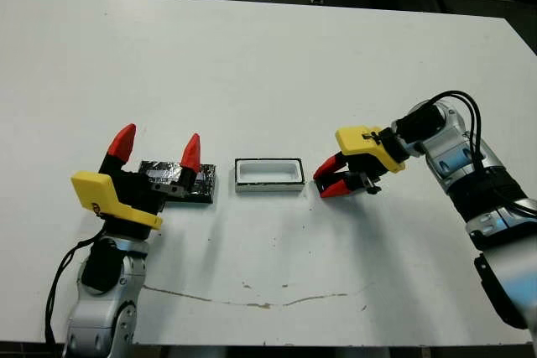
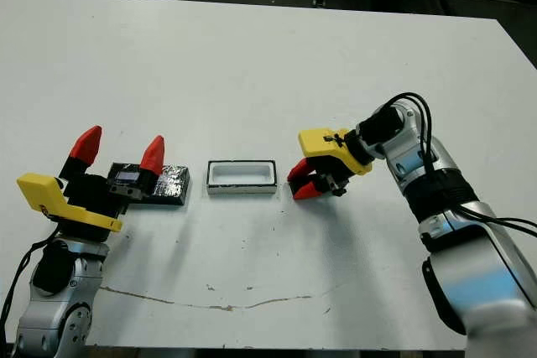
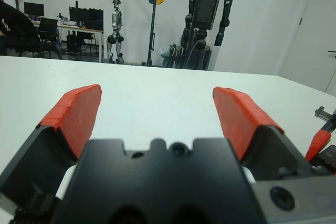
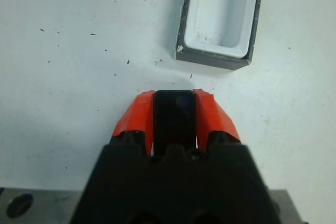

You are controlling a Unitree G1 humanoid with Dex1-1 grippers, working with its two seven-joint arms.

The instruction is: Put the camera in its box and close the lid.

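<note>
The box [image 1: 268, 187], a small white tray, lies open in the middle of the near table. To its left rests the lid [image 1: 203, 184], a glossy black slab with silvery patches, partly hidden behind my left gripper [image 1: 159, 138]. That gripper stands open with its red fingers pointing up and nothing between them. My right gripper [image 1: 323, 184] sits low just right of the box, pointing at its short end. It is shut on the camera [image 4: 174, 114], a flat black oblong clamped between the red fingers, a short gap from the box [image 4: 215, 59].
The white table [image 1: 268, 64] stretches wide behind the objects. A thin brownish scratch line [image 1: 252, 301] runs near the front edge. Black cables [image 1: 470, 111] loop over my right forearm. Beyond the table stand robot frames and desks [image 3: 205, 19].
</note>
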